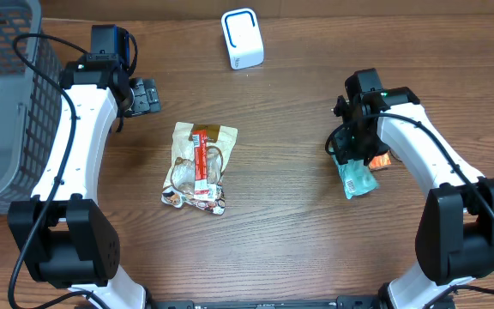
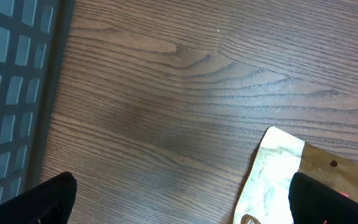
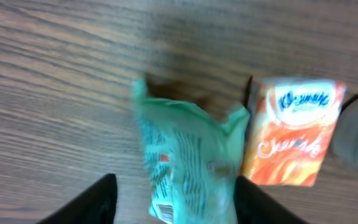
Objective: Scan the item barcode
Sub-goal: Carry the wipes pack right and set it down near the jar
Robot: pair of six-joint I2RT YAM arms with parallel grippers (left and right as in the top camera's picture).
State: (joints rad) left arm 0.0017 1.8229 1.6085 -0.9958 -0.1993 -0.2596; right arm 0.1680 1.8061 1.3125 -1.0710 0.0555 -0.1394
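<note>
Straddling the teal pouch (image 3: 185,155) at 3 o'clock, our right gripper (image 3: 176,190) stands parted, gripping nothing | left gripper (image 2: 182,186) wide, empty, 10 o'clock | we should clamp mid-pouch, then present it flat to scanner (image 1: 242,39) at 12.

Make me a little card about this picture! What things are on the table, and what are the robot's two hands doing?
table: brown wood
basket: grey, at the left edge
scanner: white, far side, on its own
snack pack: lying flat in the middle
teal packet: between the right gripper's fingers
orange pack: right beside the teal packet
left gripper: open, empty, above bare wood by the snack pack's corner
right gripper: open, not squeezing the teal packet
</note>
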